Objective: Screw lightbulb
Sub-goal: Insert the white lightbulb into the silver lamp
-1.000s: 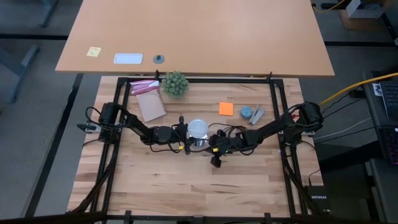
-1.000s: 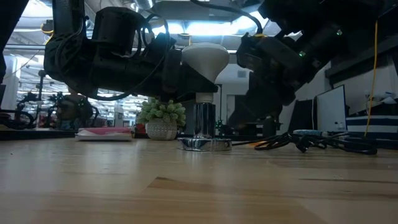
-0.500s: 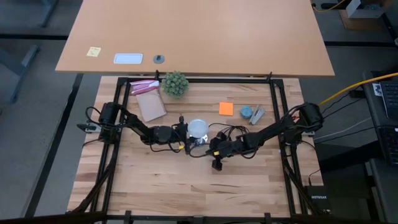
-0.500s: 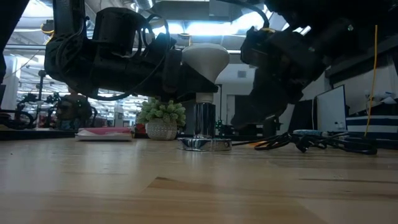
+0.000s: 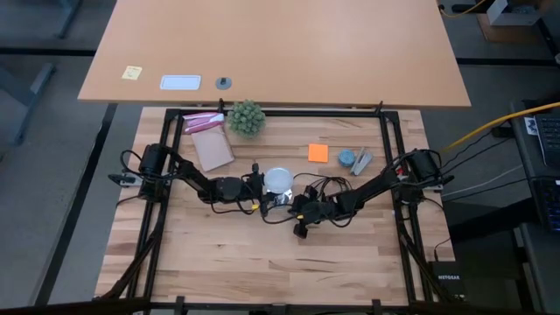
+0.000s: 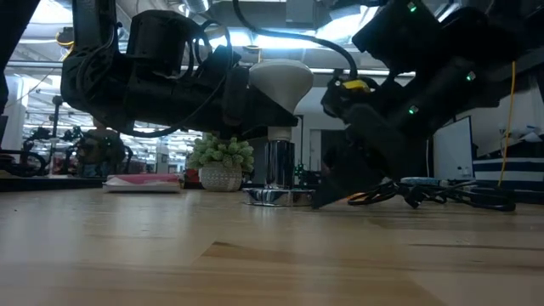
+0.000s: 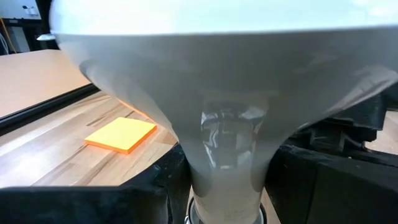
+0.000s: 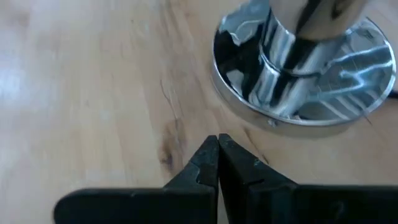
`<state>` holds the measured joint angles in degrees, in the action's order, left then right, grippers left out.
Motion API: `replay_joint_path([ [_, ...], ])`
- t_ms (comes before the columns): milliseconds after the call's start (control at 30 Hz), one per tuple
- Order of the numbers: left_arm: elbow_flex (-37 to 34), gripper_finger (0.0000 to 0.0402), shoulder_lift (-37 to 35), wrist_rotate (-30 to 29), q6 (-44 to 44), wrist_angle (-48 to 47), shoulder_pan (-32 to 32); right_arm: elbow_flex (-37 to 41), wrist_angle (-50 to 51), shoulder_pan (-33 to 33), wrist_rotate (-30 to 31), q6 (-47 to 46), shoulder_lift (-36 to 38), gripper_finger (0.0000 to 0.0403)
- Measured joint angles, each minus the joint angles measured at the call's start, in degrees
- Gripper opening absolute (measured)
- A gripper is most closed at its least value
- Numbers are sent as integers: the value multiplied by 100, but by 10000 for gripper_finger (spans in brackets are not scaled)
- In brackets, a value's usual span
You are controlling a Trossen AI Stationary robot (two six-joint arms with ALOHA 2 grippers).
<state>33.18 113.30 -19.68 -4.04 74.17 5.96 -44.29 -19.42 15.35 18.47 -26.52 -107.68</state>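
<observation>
Right pincer [image 6: 319, 202] has dropped beside the socket; left grips lightbulb [image 6: 280, 81].

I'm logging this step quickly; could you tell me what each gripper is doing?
Left gripper: closed on the lightbulb.
Right gripper: shut, empty, beside the socket base.

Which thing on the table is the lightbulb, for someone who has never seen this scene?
At the middle of the light wooden table, between the two dark arms, stands a shiny chrome socket base. The frosted white globe-shaped lightbulb sits upright on it, in the left gripper; nothing else nearby is white and round.
</observation>
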Motion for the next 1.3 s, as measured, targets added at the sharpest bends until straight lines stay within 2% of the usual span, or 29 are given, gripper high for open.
replay_joint_path([
  [233,1,153,0,-2,-1,0,0,0,-30,-165,128,2,-22,8],
  [467,0,153,0,-33,2,0,0,-2,-6,-531,-141,55,-17,8],
  [767,-1,153,0,-83,13,0,-7,-9,111,-618,46,446,-15,7],
  [1300,-1,153,2,84,-17,-15,9,4,306,-664,1552,251,-30,7],
])
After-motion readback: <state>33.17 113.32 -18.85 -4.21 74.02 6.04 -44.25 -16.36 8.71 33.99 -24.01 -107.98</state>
